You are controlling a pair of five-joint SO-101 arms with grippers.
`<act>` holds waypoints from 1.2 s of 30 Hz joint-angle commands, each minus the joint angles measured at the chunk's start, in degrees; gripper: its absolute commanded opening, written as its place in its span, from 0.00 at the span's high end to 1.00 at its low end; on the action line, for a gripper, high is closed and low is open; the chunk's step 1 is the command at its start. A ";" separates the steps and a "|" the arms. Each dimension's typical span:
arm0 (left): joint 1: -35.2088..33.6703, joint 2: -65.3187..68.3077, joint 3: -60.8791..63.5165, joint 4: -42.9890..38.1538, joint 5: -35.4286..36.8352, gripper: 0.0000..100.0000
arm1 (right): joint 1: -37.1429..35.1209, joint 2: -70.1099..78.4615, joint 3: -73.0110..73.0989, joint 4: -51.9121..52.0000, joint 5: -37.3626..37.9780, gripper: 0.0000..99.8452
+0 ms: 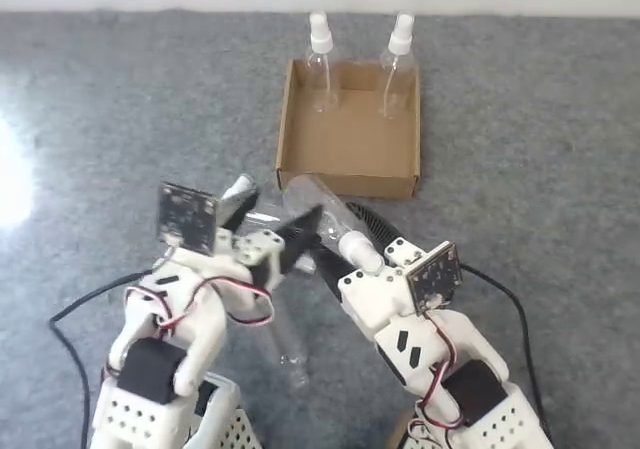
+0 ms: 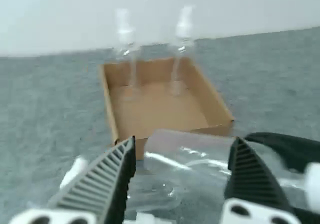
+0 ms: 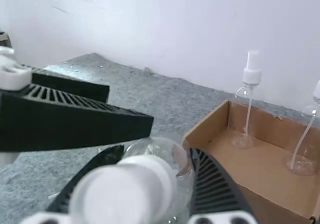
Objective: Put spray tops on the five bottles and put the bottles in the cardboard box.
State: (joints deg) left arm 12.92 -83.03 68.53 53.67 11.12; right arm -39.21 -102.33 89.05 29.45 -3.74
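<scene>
A clear bottle (image 1: 318,212) with a white spray top (image 1: 362,256) hangs tilted just in front of the cardboard box (image 1: 348,182). My right gripper (image 1: 345,244) is shut on the bottle's neck end (image 3: 150,156). My left gripper (image 1: 272,226) is open, its ribbed fingers (image 2: 107,179) to the left of the same bottle's body (image 2: 190,151). Two bottles with spray tops (image 1: 320,59) (image 1: 398,61) stand upright at the back of the box. Another clear bottle (image 1: 287,337) lies on the carpet between the two arms.
A white spray part (image 2: 75,169) lies on the grey carpet beside my left gripper, near a further clear piece (image 1: 243,191). Black cables run from both arm bases. Open carpet lies left and right of the box.
</scene>
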 commanded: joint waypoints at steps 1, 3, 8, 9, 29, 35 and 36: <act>-5.63 -0.53 -2.95 0.09 3.87 0.72 | -0.31 -1.10 -1.23 -0.92 0.26 0.99; -8.79 -0.53 -2.95 -0.09 5.89 0.72 | -0.31 -1.01 -1.41 -0.92 1.67 0.99; -16.97 -0.53 -2.77 -2.37 10.90 0.72 | -0.31 -1.01 -2.64 -0.92 2.11 0.99; -18.37 -0.53 -2.77 -2.64 11.78 0.72 | -0.04 -1.01 -3.34 -0.75 2.11 0.99; -22.42 -0.53 1.54 -8.26 13.89 0.72 | 2.51 38.20 -35.78 3.03 2.11 0.99; -24.18 -0.53 1.54 -8.26 14.07 0.72 | 6.29 51.21 -45.19 2.95 2.11 0.99; -25.05 -0.53 1.54 -8.44 14.42 0.72 | 7.08 53.41 -46.86 2.95 2.11 0.99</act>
State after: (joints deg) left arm -10.46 -82.86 70.55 46.99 24.31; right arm -34.73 -53.89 49.67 32.44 -2.95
